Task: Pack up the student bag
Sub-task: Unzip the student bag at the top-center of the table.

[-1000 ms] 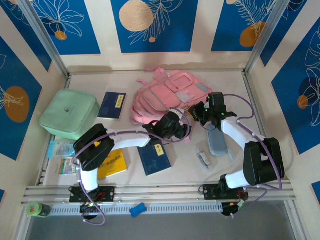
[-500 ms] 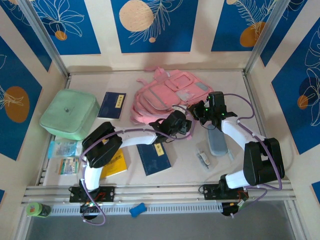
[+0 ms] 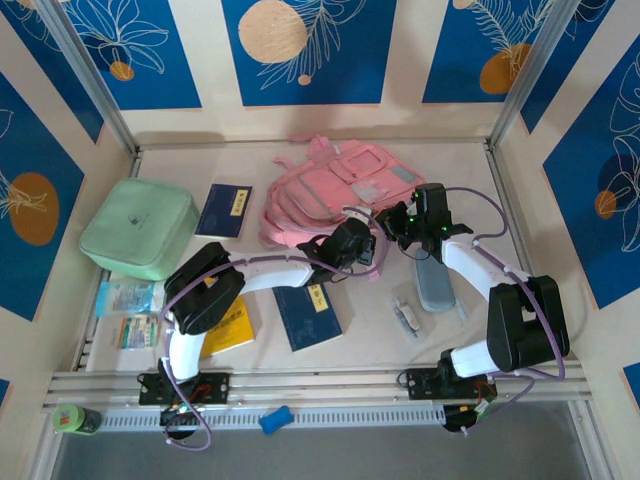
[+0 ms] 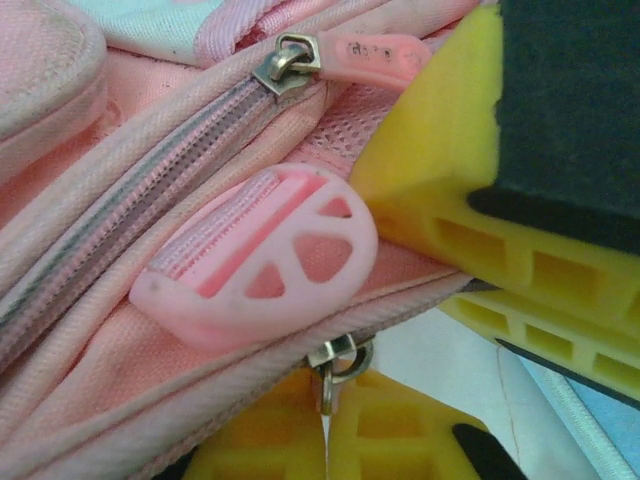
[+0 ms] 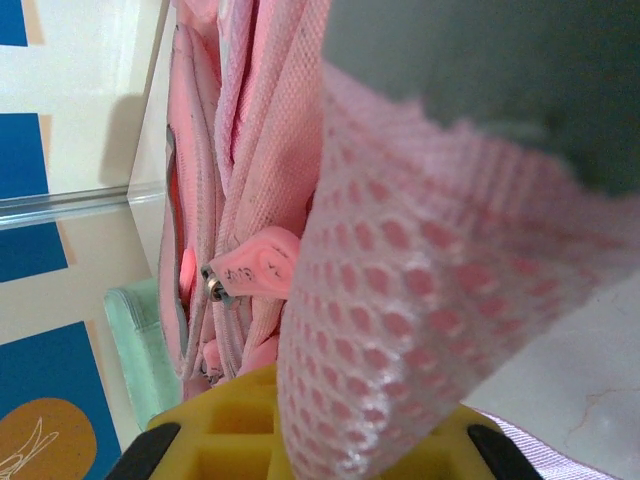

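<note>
The student bag (image 3: pixel 335 190) lies flat at the far centre of the table (image 3: pixel 470 170), with both arms meeting at its near right corner. The left gripper (image 3: pixel 362 247) presses against the bag's zipped edge beside a pink zip pull (image 4: pixel 375 50); its fingers are nearly closed. The right gripper (image 3: pixel 392 226) is clamped on the bag's pink mesh (image 5: pixel 400 330). A mint green case (image 3: pixel 138 228) sits well to the left.

One pink student bag (image 3: pixel 335 190), one mint green soft case (image 3: pixel 138 228), two dark blue booklets (image 3: pixel 225 210) (image 3: pixel 308 317), one yellow booklet (image 3: pixel 227 328), one grey pencil case (image 3: pixel 436 285), two robot arms.
</note>
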`<move>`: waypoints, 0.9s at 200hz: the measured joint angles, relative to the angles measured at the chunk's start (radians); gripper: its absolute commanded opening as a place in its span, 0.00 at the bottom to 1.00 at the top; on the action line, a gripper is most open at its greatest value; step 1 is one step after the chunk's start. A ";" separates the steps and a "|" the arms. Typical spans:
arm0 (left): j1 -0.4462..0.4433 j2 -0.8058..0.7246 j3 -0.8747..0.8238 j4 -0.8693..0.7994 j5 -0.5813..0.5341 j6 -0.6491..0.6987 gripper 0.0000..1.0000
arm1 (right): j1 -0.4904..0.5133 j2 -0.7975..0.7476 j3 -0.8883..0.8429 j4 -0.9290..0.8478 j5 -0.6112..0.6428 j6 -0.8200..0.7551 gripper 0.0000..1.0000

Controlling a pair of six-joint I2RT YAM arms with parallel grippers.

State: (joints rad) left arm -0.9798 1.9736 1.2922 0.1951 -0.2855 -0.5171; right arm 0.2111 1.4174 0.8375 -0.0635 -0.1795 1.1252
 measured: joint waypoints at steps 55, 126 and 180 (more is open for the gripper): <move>0.015 -0.052 -0.064 0.014 0.041 0.000 0.00 | -0.015 0.000 0.003 -0.013 -0.015 -0.021 0.00; 0.066 -0.168 -0.180 0.004 0.127 -0.035 0.00 | -0.081 0.002 0.050 -0.072 -0.070 -0.076 0.00; 0.081 -0.250 -0.241 -0.076 0.148 -0.034 0.00 | -0.149 0.117 0.146 -0.134 -0.117 -0.151 0.00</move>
State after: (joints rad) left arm -0.8986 1.7233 1.0512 0.1196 -0.1379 -0.5514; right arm 0.0624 1.5345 0.9836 -0.1978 -0.2970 0.9745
